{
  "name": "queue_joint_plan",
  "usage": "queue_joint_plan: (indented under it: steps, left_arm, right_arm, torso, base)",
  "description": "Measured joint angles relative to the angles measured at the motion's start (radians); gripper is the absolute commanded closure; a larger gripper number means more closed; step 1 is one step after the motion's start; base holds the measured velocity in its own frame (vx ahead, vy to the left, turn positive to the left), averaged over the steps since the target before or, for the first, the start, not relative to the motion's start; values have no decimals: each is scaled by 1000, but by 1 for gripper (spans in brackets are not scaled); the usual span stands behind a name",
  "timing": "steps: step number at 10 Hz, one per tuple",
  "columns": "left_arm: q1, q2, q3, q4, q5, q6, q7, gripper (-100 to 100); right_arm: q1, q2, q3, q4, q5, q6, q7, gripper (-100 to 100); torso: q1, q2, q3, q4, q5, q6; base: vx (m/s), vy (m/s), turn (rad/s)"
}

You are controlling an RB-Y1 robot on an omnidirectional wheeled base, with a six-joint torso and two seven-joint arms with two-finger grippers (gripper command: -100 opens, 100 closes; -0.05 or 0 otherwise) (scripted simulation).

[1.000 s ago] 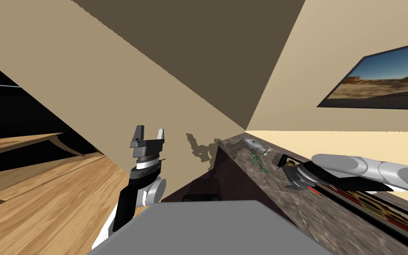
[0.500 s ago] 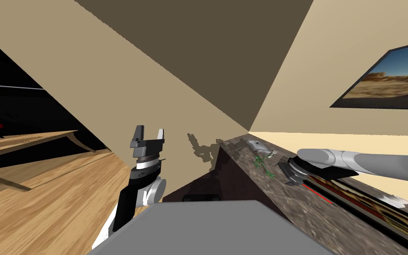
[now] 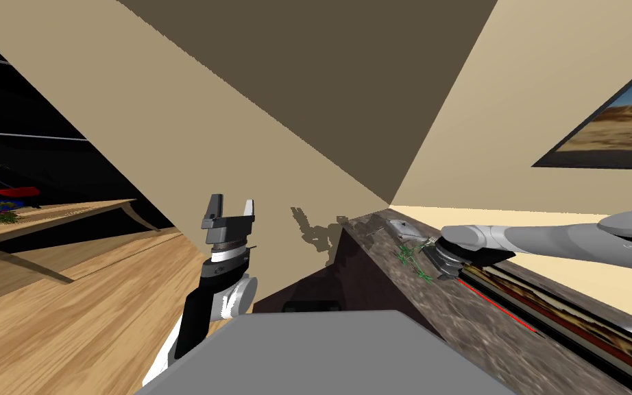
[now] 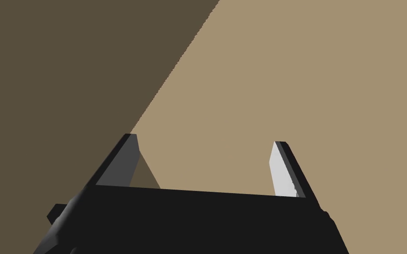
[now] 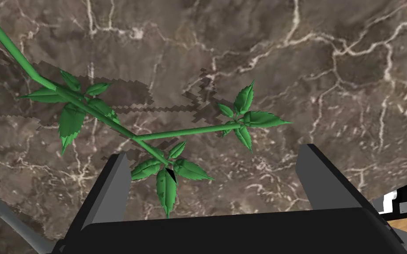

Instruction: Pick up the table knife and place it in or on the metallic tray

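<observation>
Right gripper [image 5: 214,151] spread empty over a green leafy sprig [image 5: 134,137] on the marble counter [image 5: 330,66], the likely table knife [image 5: 4,212] just beside it, so closing here risks pinching leaves instead; left gripper [image 3: 229,208] released, raised at left

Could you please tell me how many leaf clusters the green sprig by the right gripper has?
3: one cluster on the main stem, one ending the side branch, one between the right gripper's open fingers. The stem leaves the picture, so more may be hidden.
</observation>
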Motion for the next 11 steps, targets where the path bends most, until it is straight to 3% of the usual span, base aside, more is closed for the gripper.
queue_joint_plan:
  steps: [11]
  left_arm:
    - [0, 0, 0, 0, 0, 0, 0, 0]
  right_arm:
    - [148, -313, -49, 196, 165, 19, -78, -100]
  torso:
    - [-1, -1, -1, 0, 0, 0]
  base:
    - [22, -17, 62]
